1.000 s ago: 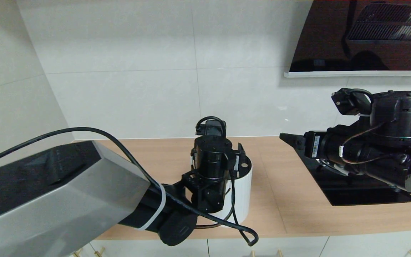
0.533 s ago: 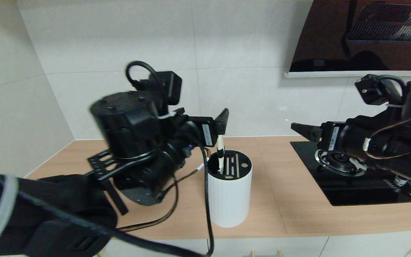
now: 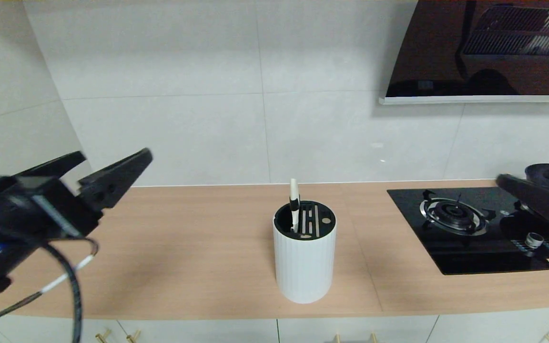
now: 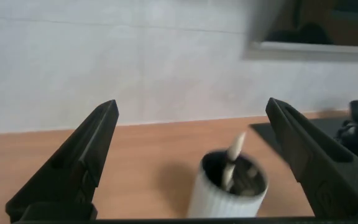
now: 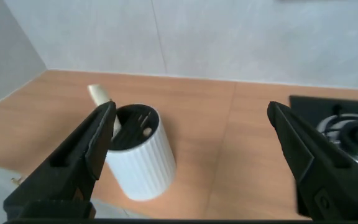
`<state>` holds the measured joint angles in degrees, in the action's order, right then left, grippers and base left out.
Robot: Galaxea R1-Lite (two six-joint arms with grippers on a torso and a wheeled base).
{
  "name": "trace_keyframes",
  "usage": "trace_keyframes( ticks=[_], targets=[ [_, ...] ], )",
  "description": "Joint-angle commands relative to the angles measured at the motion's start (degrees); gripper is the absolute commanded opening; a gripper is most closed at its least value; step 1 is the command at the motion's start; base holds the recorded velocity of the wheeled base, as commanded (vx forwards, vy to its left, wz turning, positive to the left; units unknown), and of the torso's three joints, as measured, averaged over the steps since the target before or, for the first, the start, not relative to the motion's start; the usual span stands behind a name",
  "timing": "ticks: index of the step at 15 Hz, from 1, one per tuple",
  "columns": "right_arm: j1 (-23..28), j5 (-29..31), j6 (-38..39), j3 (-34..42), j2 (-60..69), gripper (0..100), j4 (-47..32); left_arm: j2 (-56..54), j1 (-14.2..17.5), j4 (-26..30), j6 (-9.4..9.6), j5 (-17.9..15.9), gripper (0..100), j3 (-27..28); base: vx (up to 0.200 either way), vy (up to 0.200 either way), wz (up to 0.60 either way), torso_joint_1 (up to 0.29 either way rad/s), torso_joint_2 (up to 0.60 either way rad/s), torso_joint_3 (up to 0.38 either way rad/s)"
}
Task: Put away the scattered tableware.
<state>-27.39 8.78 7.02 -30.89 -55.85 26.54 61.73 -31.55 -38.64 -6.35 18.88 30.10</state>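
1. Left gripper point(image 3: 116, 154): jaws spread wide, nothing held. Hangs well left of the white ribbed cylindrical holder point(image 3: 305, 259), above the light wooden countertop point(image 3: 184, 247).
2. Holder stands upright near the countertop's front edge, black slotted top facing up.
3. Task item: slim white-and-black utensil handle point(image 3: 294, 202), standing in a slot on the holder's left side and leaning slightly. Working end is hidden inside, so I can't tell the utensil type.
4. Handling guess: light, stiff and smooth, so probably slippery. The only grip point is the exposed handle above the holder's rim; pull straight up. The holder looks light too, so a side load could tip it.
5. Black glass gas hob point(image 3: 446, 257) sits right of the holder, well apart. Not an obstruction.
6. Right gripper point(image 5: 190, 106): jaws wide apart, empty. It is off to the holder's right, above the hob.
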Motion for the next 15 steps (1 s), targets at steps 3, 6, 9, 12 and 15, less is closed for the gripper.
trace_keyframes(
  ticks=[3,6,9,12,15],
  targets=[
    [10.69,0.10,-5.18,10.59,32.73,100,-15.90,-35.98,11.25,28.54,0.02,-4.64,100,-5.49,0.000,0.000,0.00,0.000,0.00,0.000],
    [15.00,0.19,-5.44,10.15,44.07,100,-25.92,-48.64,19.86,39.35,0.02,-9.74,100,-4.17,0.000,0.000,0.00,0.000,0.00,0.000],
    [18.69,0.54,-8.52,10.59,50.22,100,-29.09,-56.11,23.81,44.62,0.81,-10.09,100,-3.82,0.000,0.000,0.00,0.000,0.00,0.000],
    [23.88,4.23,-8.60,10.68,50.92,100,-27.86,-57.25,29.00,45.15,1.52,-4.21,100,-4.35,0.000,0.000,0.00,0.000,0.00,0.000],
    [27.30,2.47,-9.48,13.22,55.85,100,-32.16,-61.73,31.73,45.15,6.61,-7.02,100,-10.06,0.000,0.000,0.00,0.000,0.00,0.000]
  ],
)
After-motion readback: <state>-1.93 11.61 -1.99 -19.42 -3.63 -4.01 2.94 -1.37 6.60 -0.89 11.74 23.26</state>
